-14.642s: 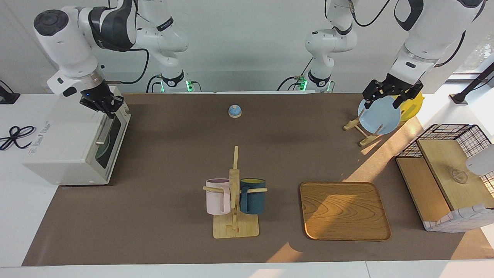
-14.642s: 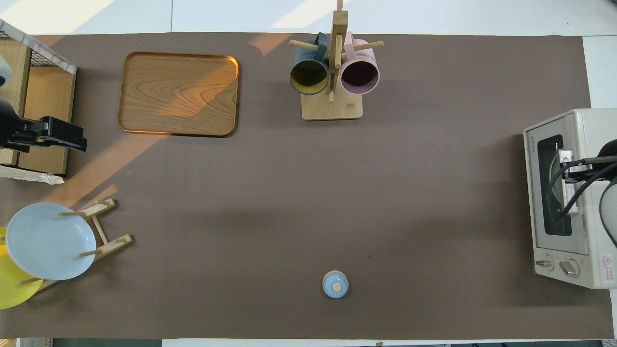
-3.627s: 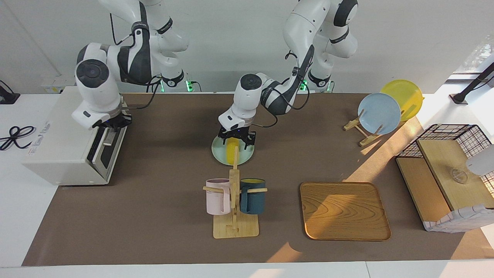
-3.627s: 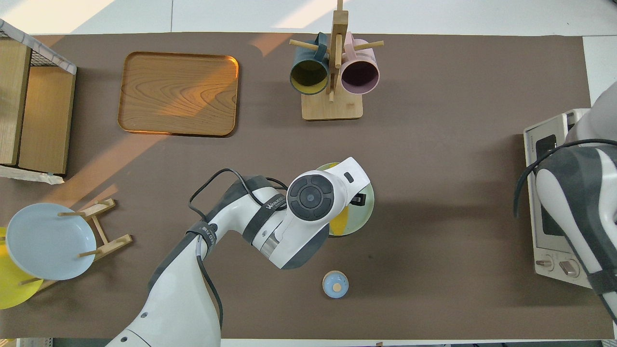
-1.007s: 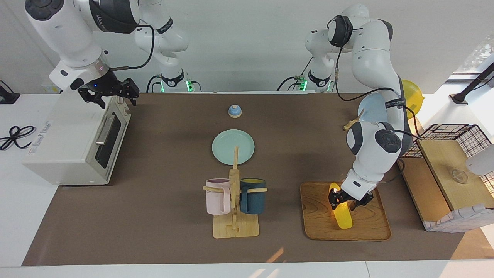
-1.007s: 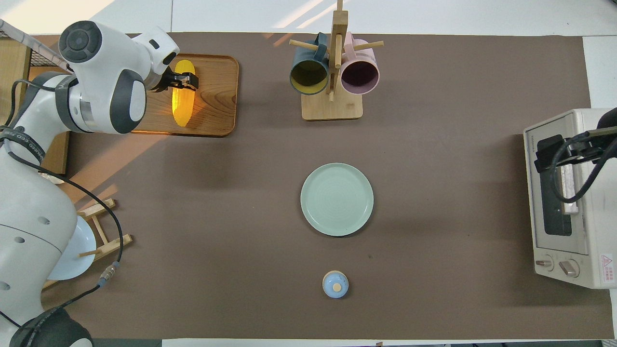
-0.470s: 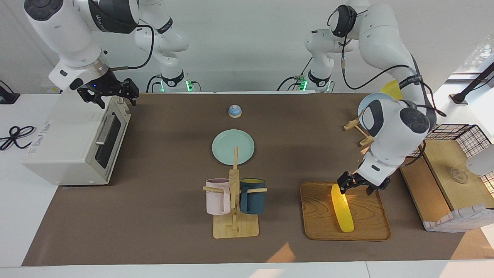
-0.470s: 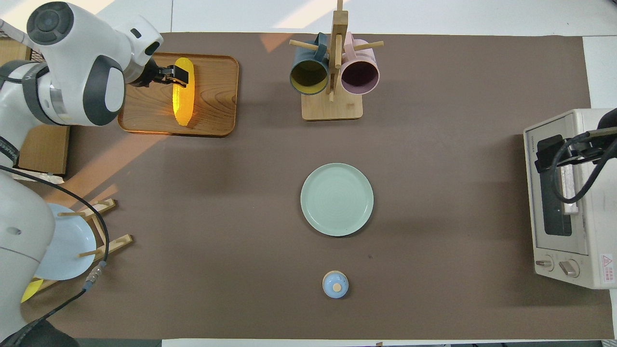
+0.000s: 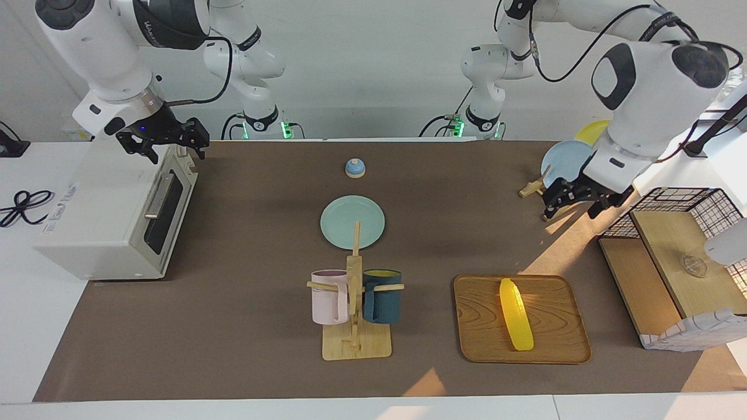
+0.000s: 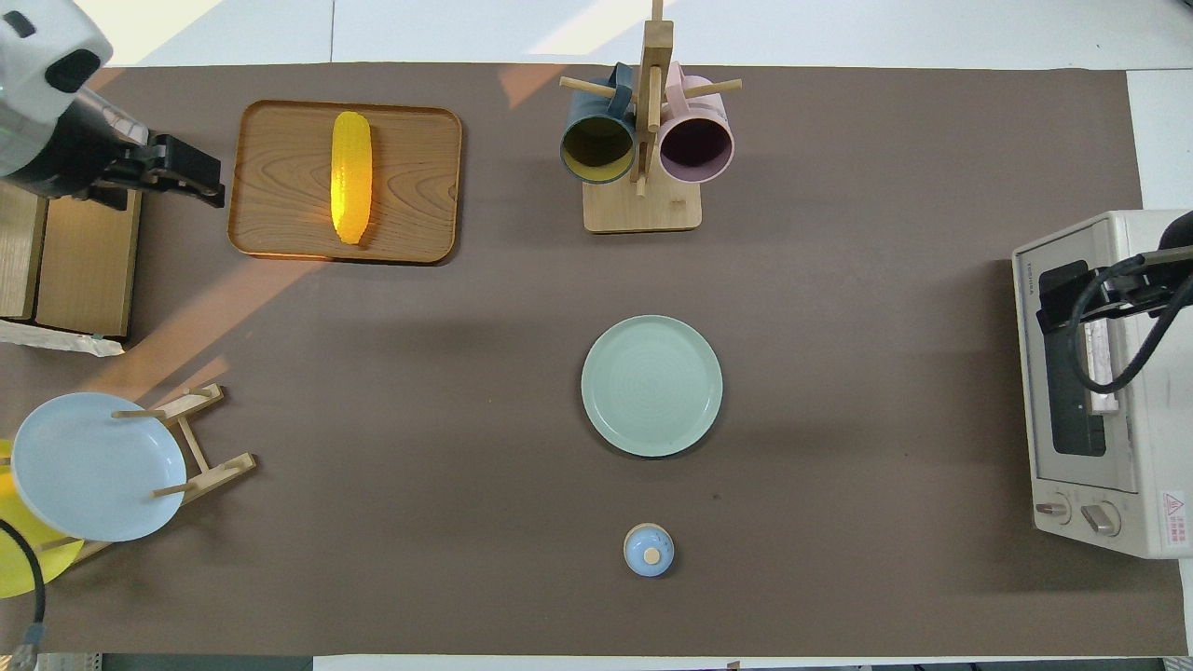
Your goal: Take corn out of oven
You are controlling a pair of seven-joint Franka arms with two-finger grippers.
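The corn [image 9: 516, 314] [image 10: 350, 177] lies crosswise on a wooden tray [image 9: 554, 344] [image 10: 410, 186], lower right of the facing frame and upper left of the overhead frame, with nothing gripping it. The tray sits toward the left arm's end of the table, farther from the robots than the wooden dish rack [image 9: 545, 201] [image 10: 200, 447] that holds a pale blue plate [image 9: 563, 163] [image 10: 89, 466] and a yellow plate [image 9: 595, 133] [image 10: 19, 559].

The left gripper [image 9: 575, 201] [image 10: 172, 172] hangs in the air at right of centre in the facing frame, over the brown table cover [image 9: 245, 280] [image 10: 839, 280] beside the dish rack, its fingers spread apart and empty.

At the far left of the facing frame stands the oven [image 9: 111, 216] [image 10: 1109, 391], its door closed. The right gripper [image 9: 169, 143] [image 10: 1072, 298] hovers over the oven's top edge above the door, fingers parted and holding nothing.

A pale green plate [image 9: 352, 221] [image 10: 651, 386] lies mid-table. A small blue bell [image 9: 355, 168] [image 10: 648, 550] sits nearer the robots, and a wooden mug stand [image 9: 355, 326] [image 10: 643, 186] with a pink mug [image 9: 330, 297] [image 10: 694, 144] and a dark blue mug [image 9: 382, 296] [image 10: 596, 144] stands farther from them. A wire-sided wooden shelf [image 9: 671, 262] [image 10: 65, 242] fills the right edge of the facing frame.
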